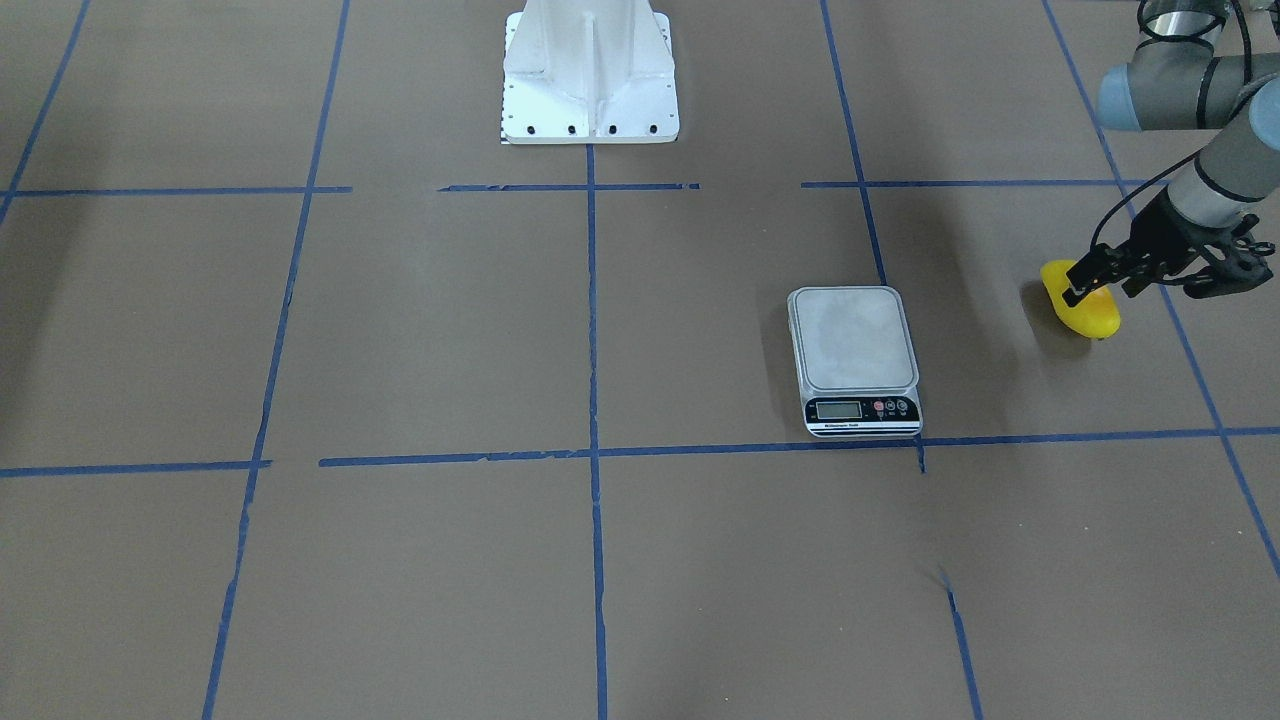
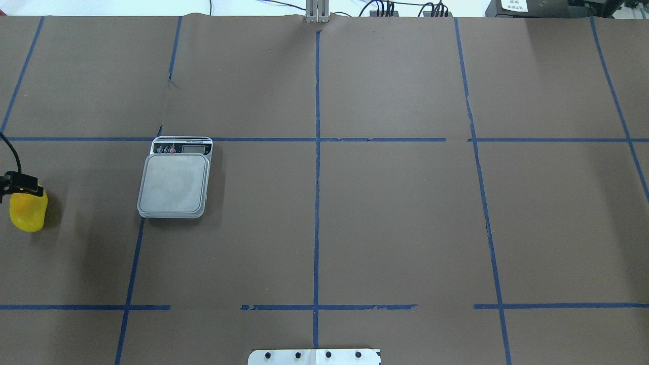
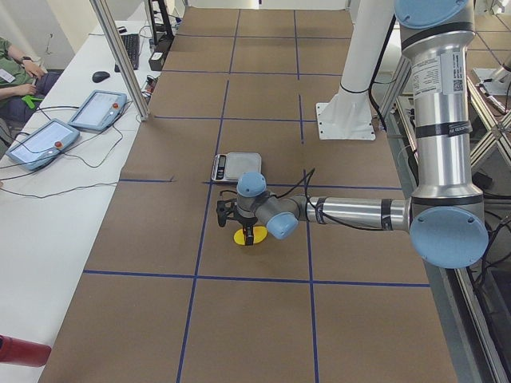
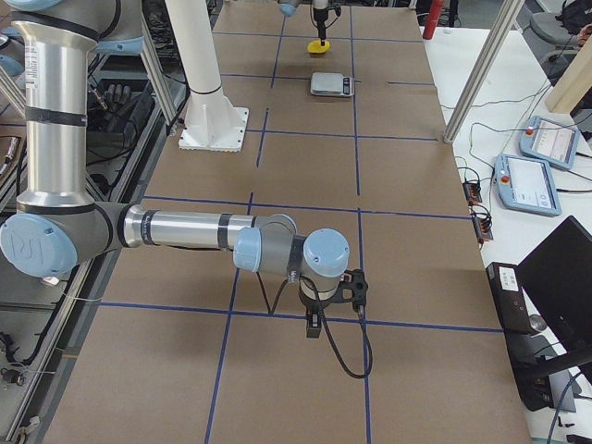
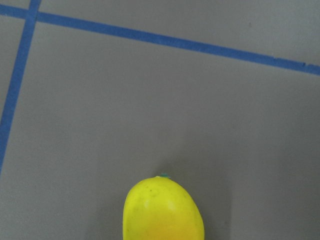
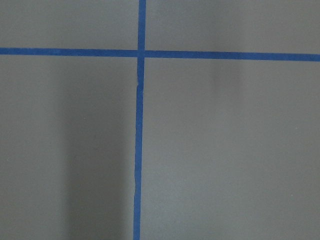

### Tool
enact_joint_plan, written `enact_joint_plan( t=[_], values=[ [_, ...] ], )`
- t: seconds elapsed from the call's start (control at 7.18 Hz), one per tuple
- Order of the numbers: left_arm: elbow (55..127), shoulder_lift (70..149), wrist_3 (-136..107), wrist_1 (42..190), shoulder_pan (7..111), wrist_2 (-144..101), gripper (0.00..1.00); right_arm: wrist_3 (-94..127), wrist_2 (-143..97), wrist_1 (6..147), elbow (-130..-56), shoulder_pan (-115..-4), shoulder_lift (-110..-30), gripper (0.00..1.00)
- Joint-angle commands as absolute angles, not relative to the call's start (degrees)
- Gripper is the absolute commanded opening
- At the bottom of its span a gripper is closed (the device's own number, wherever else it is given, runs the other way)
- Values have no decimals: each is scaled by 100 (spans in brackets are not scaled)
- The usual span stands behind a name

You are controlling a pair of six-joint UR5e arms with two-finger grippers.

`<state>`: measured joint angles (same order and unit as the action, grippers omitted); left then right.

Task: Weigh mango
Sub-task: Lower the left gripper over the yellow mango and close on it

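The mango [image 1: 1090,315] is a small yellow fruit lying on the brown table at the robot's far left, also in the overhead view [image 2: 29,212] and at the bottom of the left wrist view [image 5: 162,212]. My left gripper [image 1: 1100,292] hangs just above its far end with the fingers apart, holding nothing. The silver scale [image 1: 852,340] stands bare to the right of the mango in the overhead view [image 2: 174,183], its display toward the operators. My right gripper [image 4: 314,324] shows only in the right side view, high over bare table; I cannot tell whether it is open.
The white robot base [image 1: 590,70] stands at the robot's edge of the table. Blue tape lines [image 2: 317,152] split the brown surface into squares. Tablets [image 3: 96,110] and cables lie on a side bench along the operators' side.
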<state>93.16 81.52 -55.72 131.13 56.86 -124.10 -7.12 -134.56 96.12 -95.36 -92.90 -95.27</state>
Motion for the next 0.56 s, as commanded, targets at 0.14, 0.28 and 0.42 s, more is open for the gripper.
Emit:
enact_joint_plan(
  t=[0.14, 0.28, 0.42],
  values=[
    [9158, 8191, -5546, 13131, 5432, -12313, 85, -712, -13456, 9615, -9536, -9290, -9527, 100],
    [9158, 8209, -5537, 13131, 5423, -12313, 58, -712, -13456, 9615, -9536, -9290, -9527, 100],
    [9219, 8209, -5528, 13122, 5432, -12313, 23, -712, -13456, 9615, -9536, -9290, -9527, 100]
  ],
)
